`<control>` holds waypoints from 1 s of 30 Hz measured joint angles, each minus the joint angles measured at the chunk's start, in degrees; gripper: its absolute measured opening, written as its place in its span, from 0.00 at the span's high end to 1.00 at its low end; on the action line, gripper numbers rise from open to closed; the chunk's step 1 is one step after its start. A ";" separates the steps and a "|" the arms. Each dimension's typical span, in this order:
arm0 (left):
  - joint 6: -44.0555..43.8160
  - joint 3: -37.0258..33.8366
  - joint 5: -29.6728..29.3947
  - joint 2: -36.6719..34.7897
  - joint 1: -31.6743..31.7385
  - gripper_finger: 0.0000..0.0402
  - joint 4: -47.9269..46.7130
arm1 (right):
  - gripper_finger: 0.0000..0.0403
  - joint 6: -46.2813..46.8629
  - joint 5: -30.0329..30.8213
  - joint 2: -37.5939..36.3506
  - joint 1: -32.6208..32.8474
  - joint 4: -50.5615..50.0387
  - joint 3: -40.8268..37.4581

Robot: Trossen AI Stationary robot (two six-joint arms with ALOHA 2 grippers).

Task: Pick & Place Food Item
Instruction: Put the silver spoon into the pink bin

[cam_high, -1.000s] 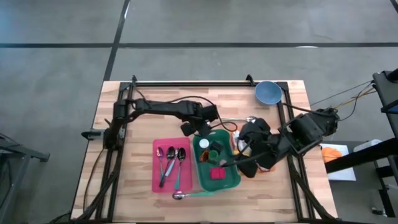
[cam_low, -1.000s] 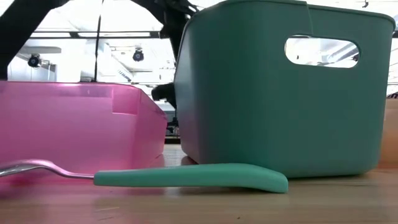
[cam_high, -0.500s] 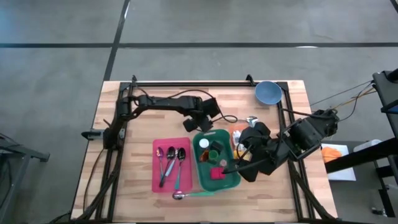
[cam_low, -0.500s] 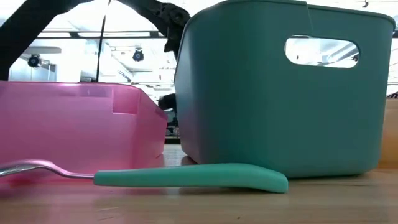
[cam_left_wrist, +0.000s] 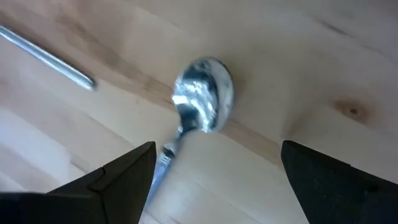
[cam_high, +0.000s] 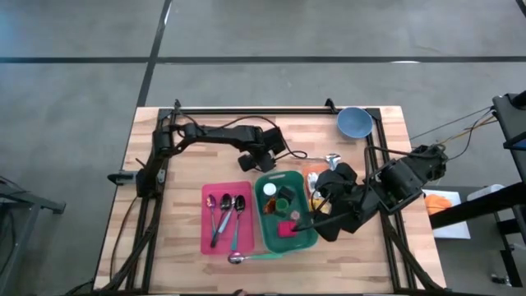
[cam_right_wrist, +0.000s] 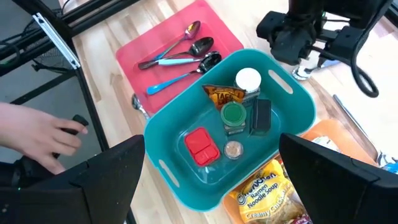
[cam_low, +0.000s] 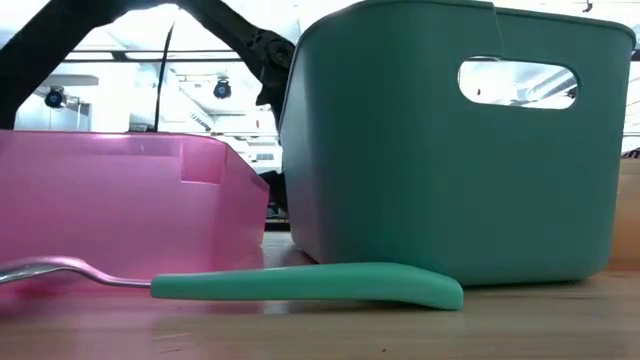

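A teal bin (cam_right_wrist: 292, 109) holds several food items, among them a white-lidded jar (cam_right_wrist: 248, 79), a snack bag (cam_right_wrist: 222, 94) and a red box (cam_right_wrist: 200, 145). A ramen noodle packet (cam_right_wrist: 268, 194) lies in an orange tub beside the bin's right wall. My right gripper (cam_right_wrist: 208, 186) hovers open above the bin and the packet. My left gripper (cam_left_wrist: 214, 186) hangs open at the bin's far side (cam_high: 260, 167), pointing down. Its fingers stand on either side of a metal spoon (cam_left_wrist: 202, 96) that lies flat on the wood, and they touch nothing.
A pink tray (cam_high: 226, 218) with three spoons sits left of the bin. A teal-handled spoon (cam_low: 300, 285) lies at the near edge. A blue bowl (cam_high: 353, 122) stands far right, an orange item (cam_right_wrist: 336, 134) and loose metal handles (cam_left_wrist: 46, 56) lie nearby. A person's hand (cam_right_wrist: 31, 134) shows beyond the table.
My left gripper has sunk toward the table behind the teal bin's far side, still open; in the low view its dark shape has dropped behind the bin.
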 joint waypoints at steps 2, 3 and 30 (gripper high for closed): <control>1.31 -0.62 0.15 0.00 -0.05 0.14 1.71 | 0.09 0.09 0.01 -0.12 0.00 0.01 -0.02; 1.68 -0.83 0.15 0.00 -0.09 0.14 2.51 | 0.09 0.32 0.00 -0.18 0.00 0.00 -0.02; -8.83 -3.27 2.27 0.22 0.28 0.14 5.78 | 0.09 5.63 -1.22 -0.26 2.27 0.28 -0.02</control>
